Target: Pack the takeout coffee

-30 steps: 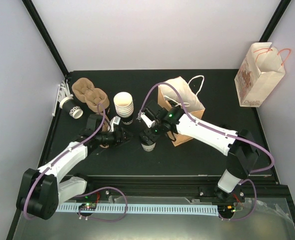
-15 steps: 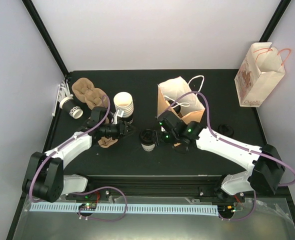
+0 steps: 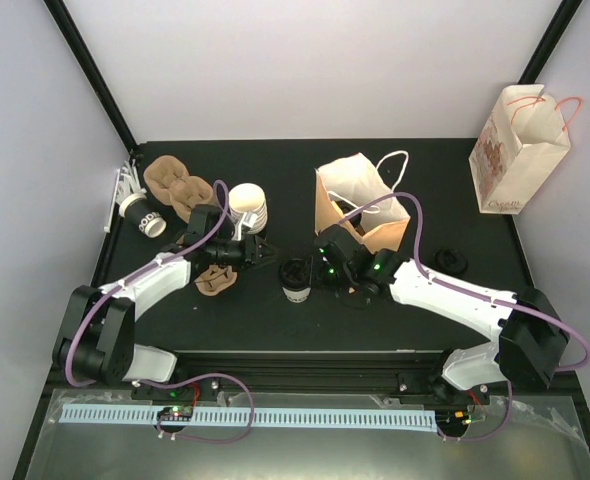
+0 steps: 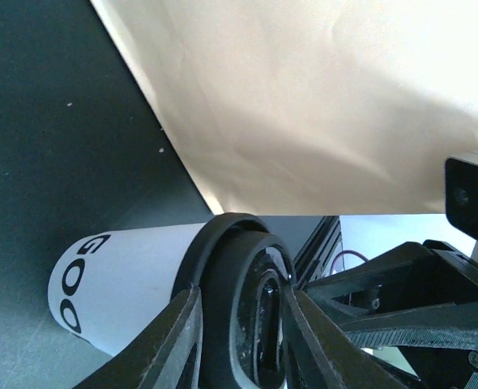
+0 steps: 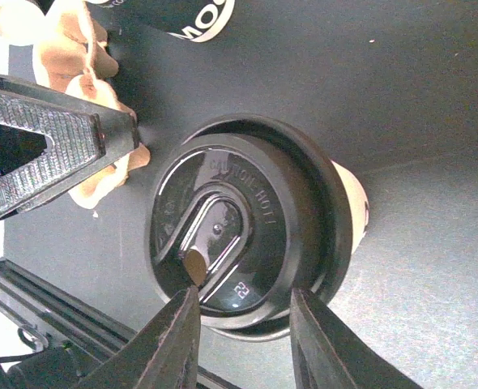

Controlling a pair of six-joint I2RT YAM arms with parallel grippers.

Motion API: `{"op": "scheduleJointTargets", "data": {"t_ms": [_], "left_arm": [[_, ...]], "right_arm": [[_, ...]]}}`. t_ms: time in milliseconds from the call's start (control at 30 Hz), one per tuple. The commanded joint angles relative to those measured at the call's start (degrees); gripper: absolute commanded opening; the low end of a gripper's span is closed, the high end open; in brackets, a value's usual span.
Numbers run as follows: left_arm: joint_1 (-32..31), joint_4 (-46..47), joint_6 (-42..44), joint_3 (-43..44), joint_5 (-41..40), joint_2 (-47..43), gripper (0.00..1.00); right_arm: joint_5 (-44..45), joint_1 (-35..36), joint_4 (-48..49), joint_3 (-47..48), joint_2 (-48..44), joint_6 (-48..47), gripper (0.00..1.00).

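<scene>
Left fingers [image 4: 170, 348] flank the cup lid [image 5: 247, 194], right fingers [image 5: 170, 348] part-spread over it, I judge to steady it for bagging; actual pinch I cannot tell

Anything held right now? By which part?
Cannot be told: the left fingers and the right fingers both frame the black lid of the lidded cup, which stands on the table, but no view shows firm contact.

Centre of frame: white coffee cup [image 3: 295, 283] with black lettering, glossy black lid [image 5: 247, 251]. Upper left: tan pulp carriers [image 3: 180, 187]. Middle: brown paper bag [image 3: 360, 200], white handles [image 3: 404, 163]. Upper right: white paper bag [image 3: 520, 150], red-brown print.
</scene>
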Motion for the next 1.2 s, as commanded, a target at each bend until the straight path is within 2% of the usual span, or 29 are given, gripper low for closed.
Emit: {"op": "scheduleJointTargets", "data": {"t_ms": [0,200,333,567,967,1167], "left_arm": [[-0.9,0.5,2.1,3.2,2.1,0.8,0.3],[-3.0,-2.4,3.9,5.1,1.7,3.3,0.27],[-3.8,-7.6,6.4,6.7,-1.9,4.0,0.27],[-4.7,-11.2,8.3,7.9,-4.0,4.0,0.26],[-6.7,-10.2,7.3,4.8,-5.6,4.4,0.25],[-7.3,-9.5,6.6,2.1,-7.7,4.5,0.25]], "right_arm": [[-0.7,0.1,3.1,-1.0,-0.3,3.3,0.32],[-0.5,0.1,3.7,-1.8,0.4,3.8,0.29],[0.7,0.1,3.3,-1.7,0.7,3.7,0.28],[0.5,0.1,3.6,-2.0,1.8,3.5,0.24],[-0.9,0.1,4.1,-2.8,4.4,3.5,0.24],[-3.1,0.1,8.6,-9.6,4.1,6.0,0.23]]}}
